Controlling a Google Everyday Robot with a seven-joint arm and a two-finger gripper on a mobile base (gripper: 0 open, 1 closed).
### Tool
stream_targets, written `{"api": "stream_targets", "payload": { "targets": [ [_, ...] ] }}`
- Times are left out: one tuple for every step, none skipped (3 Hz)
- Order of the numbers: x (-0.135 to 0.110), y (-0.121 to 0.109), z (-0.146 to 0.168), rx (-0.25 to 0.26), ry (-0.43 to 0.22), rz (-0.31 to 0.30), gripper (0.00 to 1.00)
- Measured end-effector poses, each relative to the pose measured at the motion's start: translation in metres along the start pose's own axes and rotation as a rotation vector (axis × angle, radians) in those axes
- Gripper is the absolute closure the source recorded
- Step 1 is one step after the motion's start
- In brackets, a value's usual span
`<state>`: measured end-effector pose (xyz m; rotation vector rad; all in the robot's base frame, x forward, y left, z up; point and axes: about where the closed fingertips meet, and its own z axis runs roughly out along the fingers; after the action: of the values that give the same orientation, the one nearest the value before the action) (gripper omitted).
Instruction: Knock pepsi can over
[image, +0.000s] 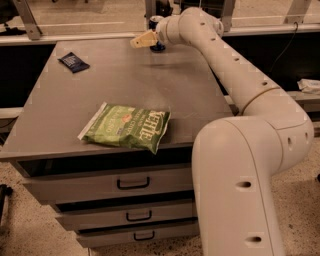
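Observation:
The pepsi can (159, 48) is at the far edge of the grey table (125, 80), mostly hidden behind my wrist. Only its silver top shows above the wrist and a small dark blue part under it, and the can stands upright. My gripper (144, 39) is tan and points left, low over the far edge of the table. It is just left of the can, with the wrist against or right in front of it. The white arm reaches in from the right.
A green Kettle chip bag (126, 127) lies flat near the table's front edge. A flat dark blue packet (74, 62) lies at the far left. Drawers (132, 184) sit under the tabletop. A rail and posts run behind the table.

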<state>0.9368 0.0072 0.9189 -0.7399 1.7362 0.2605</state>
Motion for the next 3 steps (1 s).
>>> {"api": "stream_targets", "payload": {
  "targets": [
    [0.006, -0.001, 0.007, 0.008, 0.007, 0.011, 0.00],
    [0.010, -0.010, 0.014, 0.023, 0.001, 0.027, 0.00],
    [0.011, -0.018, 0.021, 0.036, -0.002, 0.033, 0.00]
  ]
}}
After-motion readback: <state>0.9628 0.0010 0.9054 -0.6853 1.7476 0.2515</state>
